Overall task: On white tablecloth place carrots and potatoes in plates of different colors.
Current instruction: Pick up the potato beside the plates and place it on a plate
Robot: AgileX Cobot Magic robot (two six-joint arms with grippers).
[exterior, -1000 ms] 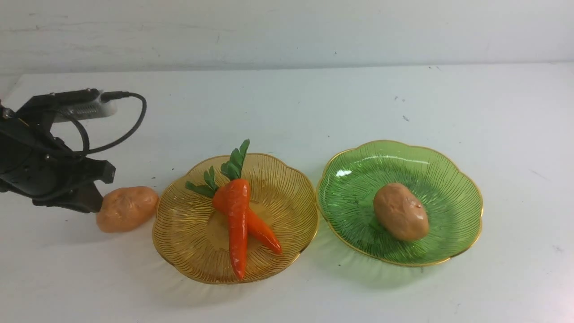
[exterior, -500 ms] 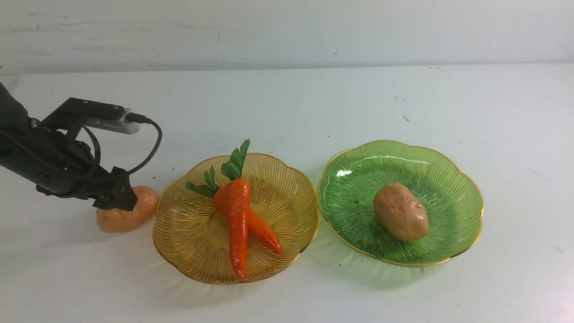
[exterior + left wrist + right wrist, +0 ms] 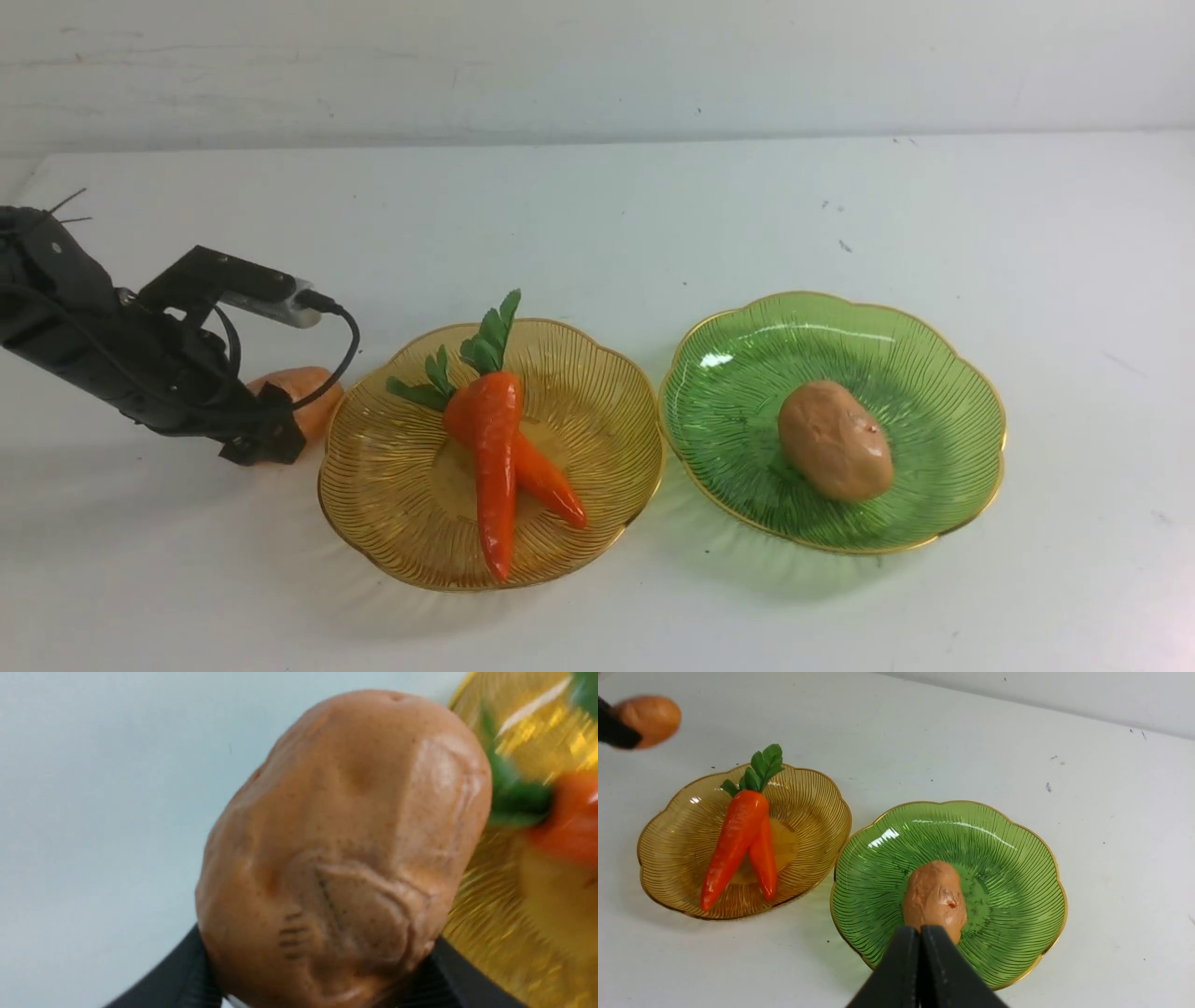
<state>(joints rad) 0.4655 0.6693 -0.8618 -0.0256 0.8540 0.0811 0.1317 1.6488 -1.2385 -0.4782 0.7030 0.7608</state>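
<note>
On the white tablecloth [image 3: 653,215], two orange carrots [image 3: 495,457] lie crossed in the amber plate [image 3: 373,532]. One tan potato [image 3: 834,441] rests in the green plate [image 3: 934,392]. A second potato [image 3: 299,387] is in the air just left of the amber plate, with my left gripper [image 3: 280,425] shut on it. In the left wrist view this potato [image 3: 345,835] fills the frame, and a black finger [image 3: 187,975] presses each side. My right gripper [image 3: 920,933] is shut with nothing in it and hovers in front of the green plate [image 3: 1008,858].
A pale wall [image 3: 597,65] runs along the far edge of the table. The left arm's cable [image 3: 345,345] loops close to the amber plate's left rim. A few dark specks [image 3: 843,245] mark the cloth behind the green plate.
My left gripper moved right over the potato and closed on it. The potato has shifted slightly up and toward the amber plate. The right gripper stayed shut.
</note>
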